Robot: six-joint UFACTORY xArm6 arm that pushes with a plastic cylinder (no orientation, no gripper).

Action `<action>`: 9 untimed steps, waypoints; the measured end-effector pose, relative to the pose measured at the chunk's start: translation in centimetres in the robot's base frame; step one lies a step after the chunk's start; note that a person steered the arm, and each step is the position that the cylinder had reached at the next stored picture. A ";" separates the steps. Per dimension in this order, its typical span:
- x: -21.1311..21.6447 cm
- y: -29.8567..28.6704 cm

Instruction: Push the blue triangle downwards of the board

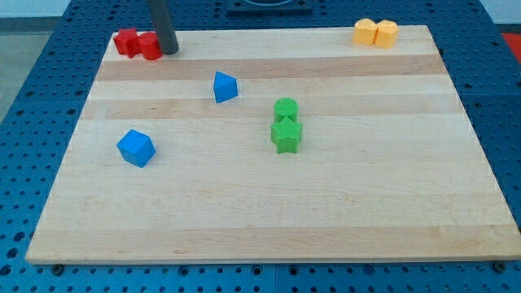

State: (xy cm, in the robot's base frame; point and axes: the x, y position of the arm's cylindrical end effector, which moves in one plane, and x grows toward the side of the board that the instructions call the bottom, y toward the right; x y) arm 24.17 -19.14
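The blue triangle (225,86) lies on the wooden board (269,212) in its upper left-middle part. The dark rod comes down from the view's top, and my tip (168,49) rests near the board's top left corner. The tip is up and to the left of the blue triangle, well apart from it. It stands right next to two red blocks (137,44) at the top left corner, on their right side.
A blue cube (135,147) sits at the left, below the triangle. Two green blocks (286,125) touch each other near the middle, a rounded one above a star-like one. Two yellow blocks (375,32) sit at the top right edge.
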 end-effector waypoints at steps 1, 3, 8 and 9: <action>0.0 -1.1; 2.5 3.8; 14.0 10.1; 13.9 9.3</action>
State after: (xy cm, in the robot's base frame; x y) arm 38.11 -9.87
